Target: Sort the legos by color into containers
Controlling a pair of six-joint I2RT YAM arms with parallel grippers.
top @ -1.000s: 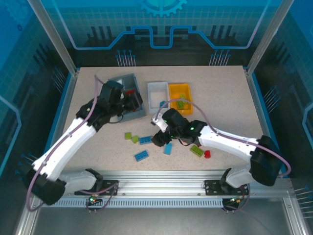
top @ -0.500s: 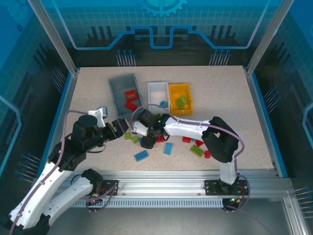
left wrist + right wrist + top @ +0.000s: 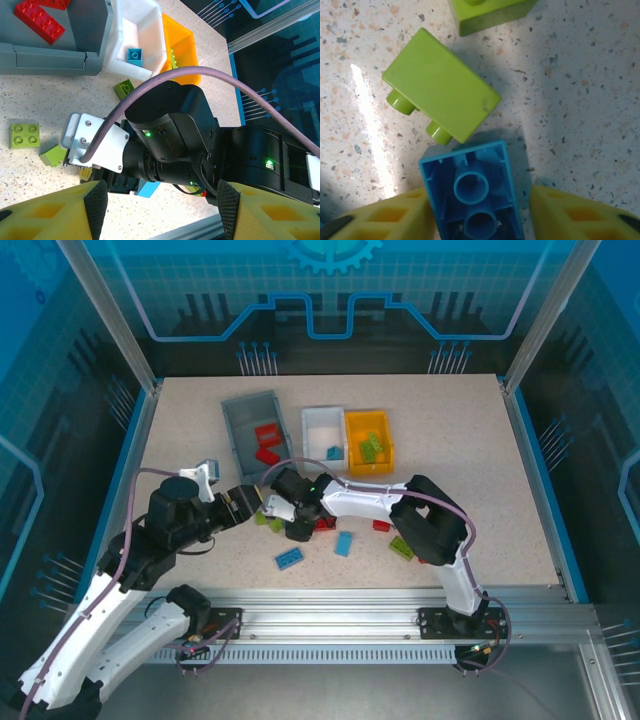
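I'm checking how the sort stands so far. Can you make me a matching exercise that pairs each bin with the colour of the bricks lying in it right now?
Bins:
1. grey bin
2. white bin
3. yellow-orange bin

Colour of bricks inside:
A. lime green
B. red
C. blue

Pairs: 1-B, 2-C, 3-A
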